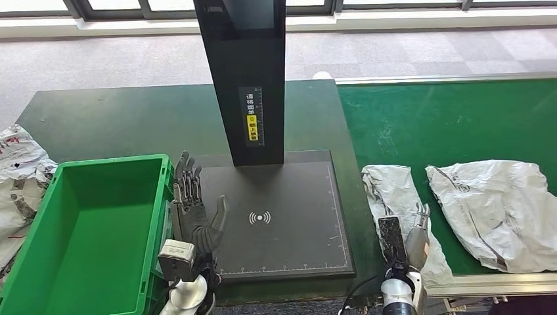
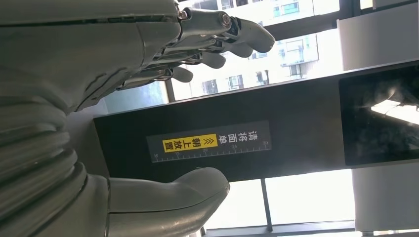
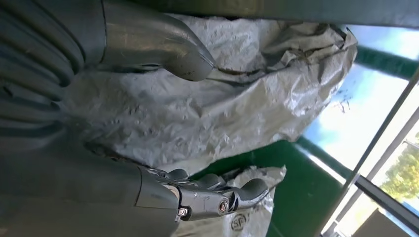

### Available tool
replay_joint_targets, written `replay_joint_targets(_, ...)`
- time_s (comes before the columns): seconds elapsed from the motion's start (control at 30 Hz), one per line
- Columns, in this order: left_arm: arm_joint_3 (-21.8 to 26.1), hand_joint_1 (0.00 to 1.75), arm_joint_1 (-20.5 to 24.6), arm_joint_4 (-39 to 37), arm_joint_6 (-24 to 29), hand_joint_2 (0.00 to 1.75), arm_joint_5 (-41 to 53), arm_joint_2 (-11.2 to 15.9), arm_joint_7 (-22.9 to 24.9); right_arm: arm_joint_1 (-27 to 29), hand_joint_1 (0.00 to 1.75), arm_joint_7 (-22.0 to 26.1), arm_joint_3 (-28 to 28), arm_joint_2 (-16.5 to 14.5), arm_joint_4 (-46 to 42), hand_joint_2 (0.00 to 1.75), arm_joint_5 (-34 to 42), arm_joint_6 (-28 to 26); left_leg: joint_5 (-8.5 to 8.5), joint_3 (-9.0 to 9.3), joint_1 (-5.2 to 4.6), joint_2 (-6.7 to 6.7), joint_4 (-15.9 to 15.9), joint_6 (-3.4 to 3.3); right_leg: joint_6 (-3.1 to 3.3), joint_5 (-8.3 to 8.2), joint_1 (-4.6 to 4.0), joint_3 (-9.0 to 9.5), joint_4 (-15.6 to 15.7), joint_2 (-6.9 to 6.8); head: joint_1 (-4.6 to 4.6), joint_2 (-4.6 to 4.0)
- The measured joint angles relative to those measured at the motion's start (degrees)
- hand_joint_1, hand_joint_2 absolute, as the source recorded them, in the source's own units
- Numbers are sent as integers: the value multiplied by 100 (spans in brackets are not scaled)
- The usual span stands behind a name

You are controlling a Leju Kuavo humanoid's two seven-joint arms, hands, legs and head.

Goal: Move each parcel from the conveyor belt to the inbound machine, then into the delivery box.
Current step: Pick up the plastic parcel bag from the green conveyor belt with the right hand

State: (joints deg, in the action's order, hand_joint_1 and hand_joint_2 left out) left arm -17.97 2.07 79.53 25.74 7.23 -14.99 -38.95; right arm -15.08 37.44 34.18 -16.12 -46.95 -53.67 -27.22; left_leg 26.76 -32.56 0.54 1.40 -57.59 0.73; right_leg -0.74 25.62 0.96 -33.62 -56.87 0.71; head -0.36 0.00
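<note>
- left hand (image 1: 197, 210) is raised over the left edge of the inbound machine's dark scanning plate (image 1: 282, 216), fingers spread apart and holding nothing; in the left wrist view the same hand (image 2: 148, 64) is seen with its thumb (image 2: 168, 197) well apart from the other fingers, and the machine's black post (image 2: 296, 133) with its yellow label (image 2: 190, 144) lies beyond.
- right hand (image 1: 410, 236) is on the near end of a crumpled grey-white parcel bag (image 1: 394, 190) on the green conveyor belt (image 1: 446, 125); in the right wrist view the thumb (image 3: 163, 49) lies on one side of the bag (image 3: 207, 108) and the fingers (image 3: 217, 195) on the other, but the hand is wide open and is not gripping the bag.
- second, larger parcel bag (image 1: 499, 210) lies on the belt just to the right of the first, apart from it.
- black post (image 1: 246, 79) of the machine stands upright at the back of the plate, with a scan symbol (image 1: 260, 217) printed mid-plate.
- green delivery box (image 1: 92, 236) sits just left of the plate, beside the left hand.
- more crumpled grey bags (image 1: 20, 177) lie to the left of the box, on the dark table (image 1: 131, 118).
</note>
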Motion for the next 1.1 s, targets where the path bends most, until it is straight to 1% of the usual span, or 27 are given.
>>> replay_joint_targets(0.1, 2, 0, -1, 2, -1, 175, 1, 0, 0, -53, 0, 1, 0, 52, 236, 175, 88, 136, 1, -1, 0, 1, 0, 0, 0, 1, 0, -1, 0, 0, 1, 0)
replay_joint_targets(0.27, 13, 0, -6, 13, -9, 175, 32, 0, 0, -119, 0, -149, 0, 154, 550, 175, 243, 220, 1, -2, 0, 1, 0, 0, 0, 1, 0, -1, 0, -2, 1, 0)
replay_joint_targets(0.3, 18, 0, -8, 17, -11, 175, 42, 0, 0, -125, 3, -172, 0, 175, 605, 175, 271, 225, 1, -2, 0, 1, 0, 0, 0, 1, 0, -1, 0, -2, 1, 0)
replay_joint_targets(0.4, 37, 0, -17, 29, -12, 175, 63, 0, 0, -149, 132, -304, -4, 225, 735, 175, 303, 248, 1, 0, 0, -1, 0, 0, 0, 1, 0, 0, 0, -2, 1, 0)
replay_joint_targets(0.43, 42, 0, -20, 31, -12, 175, 69, 0, 0, -162, 173, -374, -11, 240, 768, 175, 300, 254, 1, 0, 0, -1, 0, 0, 0, 1, 0, 0, 0, -1, 1, 0)
replay_joint_targets(0.6, 56, 0, -27, 32, -7, 175, 87, 0, 0, -202, 175, -784, -66, 321, 878, 175, 236, 145, 0, 2, 0, -2, 0, 0, 0, 1, -1, 2, 0, -1, 1, 0)
replay_joint_targets(0.8, 67, 0, -39, 32, -3, 175, 88, 0, 0, -225, 175, -906, -78, 372, 955, 175, 212, 58, 0, 2, 0, -1, 0, 0, 0, 1, -1, 2, 0, -1, 1, 0)
replay_joint_targets(0.97, 82, 0, -48, 30, 6, 175, 98, -2, 0, -286, 175, -1361, -79, 427, 1003, 175, 183, -270, 1, 3, 0, 1, 0, 0, 0, 1, -1, 2, 1, -2, 1, 0)
replay_joint_targets(1.1, 85, 0, -48, 29, 35, 175, 104, -2, 0, -309, 175, -1538, -80, 455, 1027, 175, 183, -354, 1, 3, 0, 2, 0, 0, 0, 1, -1, 3, 1, -3, 1, 0)
